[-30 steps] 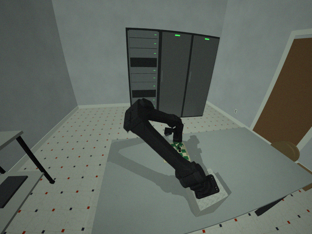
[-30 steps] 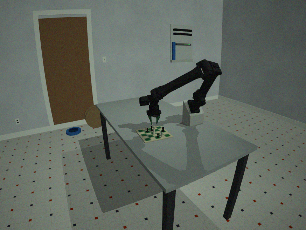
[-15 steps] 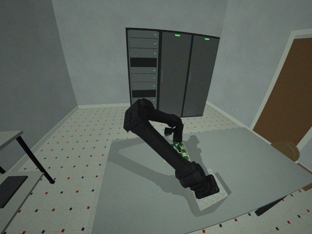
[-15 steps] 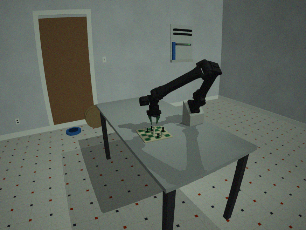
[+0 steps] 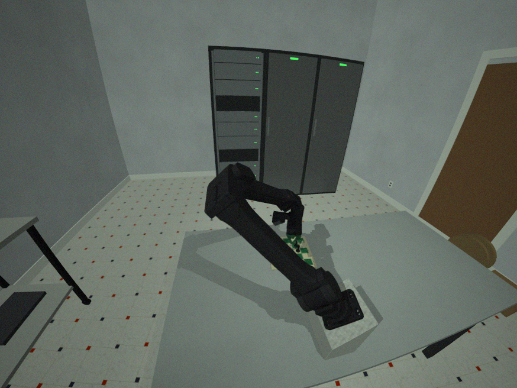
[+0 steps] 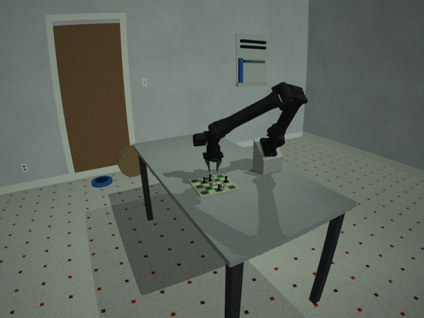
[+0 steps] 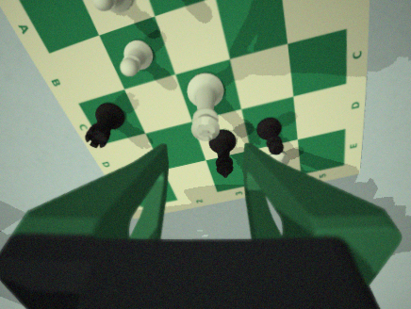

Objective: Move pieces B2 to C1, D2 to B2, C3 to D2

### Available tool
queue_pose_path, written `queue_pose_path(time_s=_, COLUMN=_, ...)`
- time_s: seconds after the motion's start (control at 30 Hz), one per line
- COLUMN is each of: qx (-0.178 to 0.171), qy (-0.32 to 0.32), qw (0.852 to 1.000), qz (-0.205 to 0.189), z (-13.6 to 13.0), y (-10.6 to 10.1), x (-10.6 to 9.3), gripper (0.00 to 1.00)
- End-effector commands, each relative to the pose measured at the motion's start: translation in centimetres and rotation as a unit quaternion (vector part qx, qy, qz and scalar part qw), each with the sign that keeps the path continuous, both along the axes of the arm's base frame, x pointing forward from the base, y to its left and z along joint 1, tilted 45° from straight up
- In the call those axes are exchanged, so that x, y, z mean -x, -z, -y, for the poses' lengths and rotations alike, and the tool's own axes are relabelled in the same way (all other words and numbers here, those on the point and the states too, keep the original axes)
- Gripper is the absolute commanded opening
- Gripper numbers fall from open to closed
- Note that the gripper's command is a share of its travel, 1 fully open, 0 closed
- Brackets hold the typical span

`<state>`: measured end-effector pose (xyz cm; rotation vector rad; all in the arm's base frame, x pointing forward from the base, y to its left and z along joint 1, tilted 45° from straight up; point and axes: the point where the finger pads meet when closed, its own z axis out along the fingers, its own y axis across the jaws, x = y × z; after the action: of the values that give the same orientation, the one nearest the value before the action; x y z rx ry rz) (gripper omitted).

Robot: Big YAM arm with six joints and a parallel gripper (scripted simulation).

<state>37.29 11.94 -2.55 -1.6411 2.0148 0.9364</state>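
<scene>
The gripper [image 5: 296, 238] [image 6: 213, 172] [image 7: 205, 154] hung over the chessboard [image 5: 272, 267] [image 6: 201, 195] [image 7: 362, 94], its green fingers pointing down, parted and holding nothing. The board lay on the grey counter [image 5: 233, 333] [image 6: 301, 195] [image 7: 388, 118], with the black arm [image 5: 267, 242] [image 6: 246, 114] reaching across from its mounting block [image 5: 348, 333] [image 6: 272, 165].

Of the squares named for the moves, C3 bore the tall white piece [image 6: 213, 180] [image 7: 205, 94], upright; a white pawn [image 6: 222, 183] [image 7: 137, 56] stood on B2, and a black rook [image 6: 225, 179] [image 7: 108, 118] on C1. The C3-to-D2 move was thus undone (D2 lay just diagonally off that white piece).

A tall black piece [image 6: 210, 177] [image 7: 222, 143] stood on D3, close beside the white one, and a black pawn [image 6: 203, 179] [image 7: 270, 129] on D4. Another white piece [image 6: 201, 178] [image 7: 282, 158], mostly hidden in the wrist view, stood past that pawn, on E4.

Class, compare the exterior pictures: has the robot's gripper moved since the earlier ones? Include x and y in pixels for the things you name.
No, not visibly. Judged against the chessboard [image 6: 202, 193], the gripper [image 6: 213, 171] [image 7: 205, 154] hangs over the same far part of it in all three exterior pictures.
</scene>
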Motion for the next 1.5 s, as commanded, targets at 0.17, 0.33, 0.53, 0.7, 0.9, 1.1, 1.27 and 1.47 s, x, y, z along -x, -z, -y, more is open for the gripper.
queue_pose_path(time_s=0.17, qx=-0.001, qy=0.008, qw=1.000, qz=0.020, z=1.0, y=0.0, x=-1.8, gripper=0.39)
queue_pose_path(time_s=0.33, qx=-0.001, qy=0.008, qw=1.000, qz=0.020, z=1.0, y=0.0, x=-1.8, gripper=0.39)
queue_pose_path(time_s=0.53, qx=-0.001, qy=0.008, qw=1.000, qz=0.020, z=1.0, y=0.0, x=-1.8, gripper=0.39)
queue_pose_path(time_s=0.7, qx=-0.001, qy=0.008, qw=1.000, qz=0.020, z=1.0, y=0.0, x=-1.8, gripper=0.39)
queue_pose_path(time_s=0.9, qx=-0.001, qy=0.008, qw=1.000, qz=0.020, z=1.0, y=0.0, x=-1.8, gripper=0.39)
queue_pose_path(time_s=1.1, qx=-0.001, qy=0.008, qw=1.000, qz=0.020, z=1.0, y=0.0, x=-1.8, gripper=0.39)
queue_pose_path(time_s=1.27, qx=-0.001, qy=0.006, qw=1.000, qz=0.014, z=0.6, y=0.1, x=-1.4, gripper=0.39)
queue_pose_path(time_s=1.47, qx=-0.002, qy=0.000, qw=1.000, qz=-0.001, z=-0.8, y=1.0, x=0.0, gripper=0.39)
